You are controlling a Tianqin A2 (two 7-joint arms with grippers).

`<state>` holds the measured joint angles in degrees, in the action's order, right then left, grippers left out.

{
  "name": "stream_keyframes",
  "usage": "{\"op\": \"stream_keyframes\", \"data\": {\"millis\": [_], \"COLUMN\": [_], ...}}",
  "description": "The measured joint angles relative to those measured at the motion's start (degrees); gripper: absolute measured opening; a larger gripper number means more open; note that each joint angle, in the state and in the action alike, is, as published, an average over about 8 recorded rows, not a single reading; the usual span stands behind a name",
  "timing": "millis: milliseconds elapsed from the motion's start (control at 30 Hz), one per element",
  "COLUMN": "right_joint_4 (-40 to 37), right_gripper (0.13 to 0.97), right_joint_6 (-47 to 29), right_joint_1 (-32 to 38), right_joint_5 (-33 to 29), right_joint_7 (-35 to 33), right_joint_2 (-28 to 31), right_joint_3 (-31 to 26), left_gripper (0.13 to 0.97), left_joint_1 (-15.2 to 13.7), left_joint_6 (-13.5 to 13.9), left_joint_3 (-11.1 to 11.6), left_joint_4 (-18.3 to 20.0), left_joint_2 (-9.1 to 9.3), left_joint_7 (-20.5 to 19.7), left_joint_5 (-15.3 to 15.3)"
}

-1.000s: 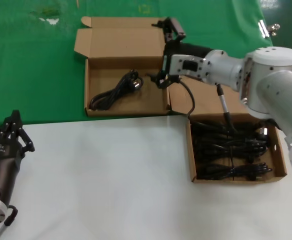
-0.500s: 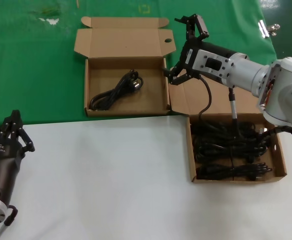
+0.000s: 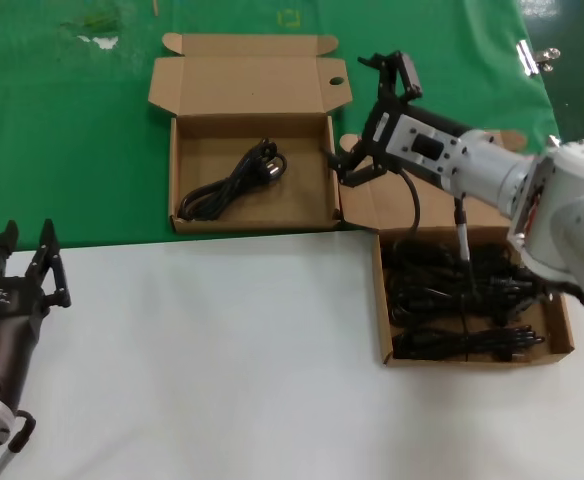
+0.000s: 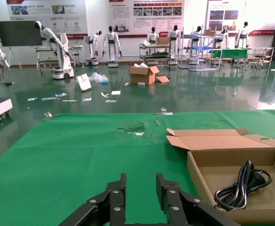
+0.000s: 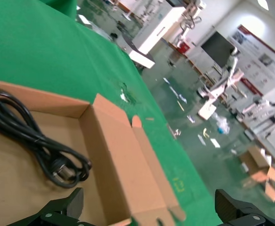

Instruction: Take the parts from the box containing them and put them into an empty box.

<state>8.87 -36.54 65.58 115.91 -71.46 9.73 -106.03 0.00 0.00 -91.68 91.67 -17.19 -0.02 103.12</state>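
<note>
One coiled black power cord (image 3: pixel 234 180) lies in the far cardboard box (image 3: pixel 302 205) on the green cloth. Several more cords (image 3: pixel 462 295) fill the near right box (image 3: pixel 380 305), whose lid (image 3: pixel 402 205) lies open behind it. My right gripper (image 3: pixel 372 115) is open wide and empty. It hovers by the far box's right wall, over the near box's lid. Its wrist view (image 5: pixel 149 207) shows the lone cord (image 5: pixel 34 141) and that box's wall (image 5: pixel 111 155). My left gripper (image 3: pixel 22 262) is open and empty at the front left. Its wrist view (image 4: pixel 140 188) shows the far box (image 4: pixel 198 174) and cord (image 4: pixel 243 186).
The far box's lid (image 3: pixel 247 85) stands open at the back. A white table top (image 3: pixel 222 350) spans the front and green cloth (image 3: pixel 62 150) covers the back. A cable (image 3: pixel 462 235) from my right arm hangs over the near box.
My right gripper has swung right, away from over the far box, and stays open and empty. My left gripper's fingers have spread apart.
</note>
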Motion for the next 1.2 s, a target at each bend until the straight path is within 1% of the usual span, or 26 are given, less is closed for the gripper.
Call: {"op": "stream_keyframes", "data": {"millis": [200, 333, 600, 633, 900, 933, 1200], "right_joint_4": [6.94, 11.75, 21.39, 22.6, 32.26, 33.49, 43.12], "right_gripper": [0.966, 0.966, 0.966, 0.966, 0.966, 0.966, 0.966], "right_joint_6": [3.06, 5.19, 9.44, 9.98, 14.22, 14.76, 19.03], "right_joint_1": [-5.5, -9.31, -16.95, -17.91, -25.56, -26.52, -34.18], "right_joint_5": [-1.07, -1.81, -3.3, -3.49, -4.98, -5.17, -6.66], "right_joint_7": [5.99, 10.15, 18.47, 19.52, 27.81, 28.86, 37.21], "right_joint_2": [0.63, 1.06, 1.93, 2.04, 2.91, 3.02, 3.89], "right_joint_3": [1.2, 2.04, 3.71, 3.92, 5.6, 5.81, 7.48], "left_gripper": [0.354, 0.354, 0.554, 0.554, 0.755, 0.755, 0.889], "left_joint_1": [0.0, 0.0, 0.0, 0.0, 0.0, 0.0, 0.0], "left_joint_6": [0.0, 0.0, 0.0, 0.0, 0.0, 0.0, 0.0], "left_joint_3": [0.0, 0.0, 0.0, 0.0, 0.0, 0.0, 0.0], "left_joint_4": [0.0, 0.0, 0.0, 0.0, 0.0, 0.0, 0.0], "left_joint_2": [0.0, 0.0, 0.0, 0.0, 0.0, 0.0, 0.0], "left_joint_7": [0.0, 0.01, 0.03, 0.03, 0.01, 0.01, 0.01], "left_joint_5": [0.0, 0.0, 0.01, 0.01, 0.01, 0.01, 0.01]}}
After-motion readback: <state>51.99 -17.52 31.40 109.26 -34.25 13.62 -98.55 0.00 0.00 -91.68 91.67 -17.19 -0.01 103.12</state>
